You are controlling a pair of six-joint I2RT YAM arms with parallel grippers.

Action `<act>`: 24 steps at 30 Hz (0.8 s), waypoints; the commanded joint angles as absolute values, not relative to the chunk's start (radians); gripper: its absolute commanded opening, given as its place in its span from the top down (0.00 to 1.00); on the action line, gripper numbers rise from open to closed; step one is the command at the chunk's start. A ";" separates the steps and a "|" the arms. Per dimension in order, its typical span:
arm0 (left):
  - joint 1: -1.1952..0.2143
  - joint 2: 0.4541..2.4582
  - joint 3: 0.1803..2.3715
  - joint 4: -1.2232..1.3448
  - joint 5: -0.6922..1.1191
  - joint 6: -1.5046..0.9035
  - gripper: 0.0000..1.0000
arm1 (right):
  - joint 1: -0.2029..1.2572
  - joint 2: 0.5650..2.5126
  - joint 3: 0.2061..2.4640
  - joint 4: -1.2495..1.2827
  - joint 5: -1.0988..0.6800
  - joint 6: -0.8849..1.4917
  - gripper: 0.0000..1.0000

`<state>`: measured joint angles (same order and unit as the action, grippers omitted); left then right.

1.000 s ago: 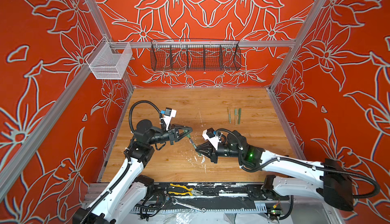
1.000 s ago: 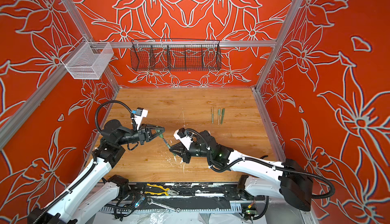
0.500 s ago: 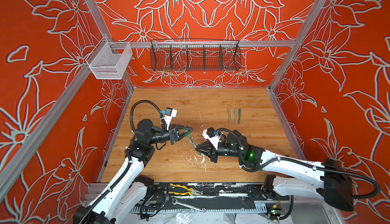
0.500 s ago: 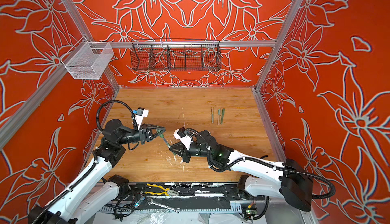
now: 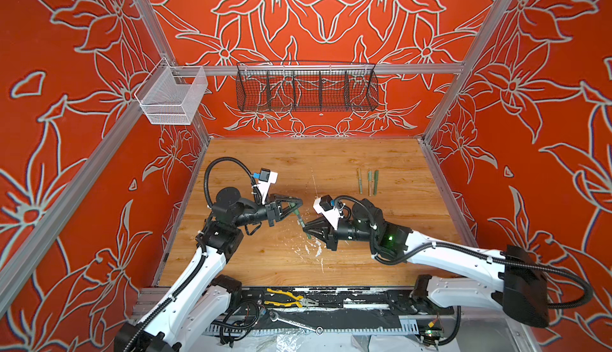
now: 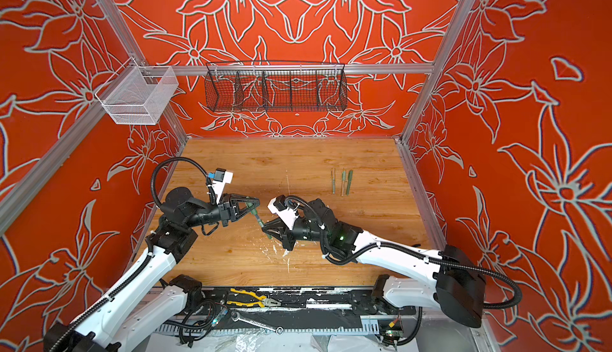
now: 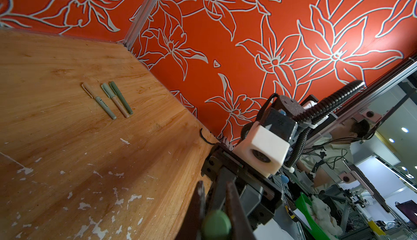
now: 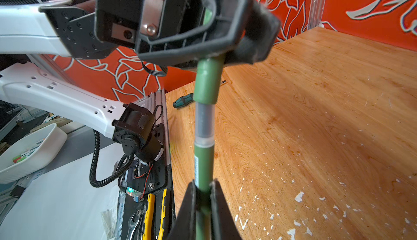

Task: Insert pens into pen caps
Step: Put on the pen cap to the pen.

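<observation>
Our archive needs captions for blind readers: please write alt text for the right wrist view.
The right hand pinches a slim green plastic pen by its barrel, its far end set into a stubby green pen cap gripped by the left hand. Behind lies a scuffed wooden table.

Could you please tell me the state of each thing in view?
left gripper: shut on the green cap.
right gripper: shut on the green pen.
green pen: tip inside the green cap, grey neck exposed, not fully seated.
three other pens: capped, lying side by side on the table.
pliers: lying off the table, untouched.
</observation>
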<state>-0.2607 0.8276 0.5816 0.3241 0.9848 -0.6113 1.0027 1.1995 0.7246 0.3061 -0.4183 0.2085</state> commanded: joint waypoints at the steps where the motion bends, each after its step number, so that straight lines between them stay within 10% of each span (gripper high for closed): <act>1: -0.282 0.834 0.589 0.289 1.023 -0.598 1.00 | 1.000 1.211 0.797 0.388 -0.410 0.167 1.00; 24: -0.420 0.924 0.700 -0.067 0.815 -0.348 1.00 | 0.999 1.115 0.829 0.237 -0.273 0.148 1.00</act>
<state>-0.3981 0.9047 0.7063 0.0582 0.7998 -0.3656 0.9985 1.1660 0.7715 0.1238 -0.3134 0.1963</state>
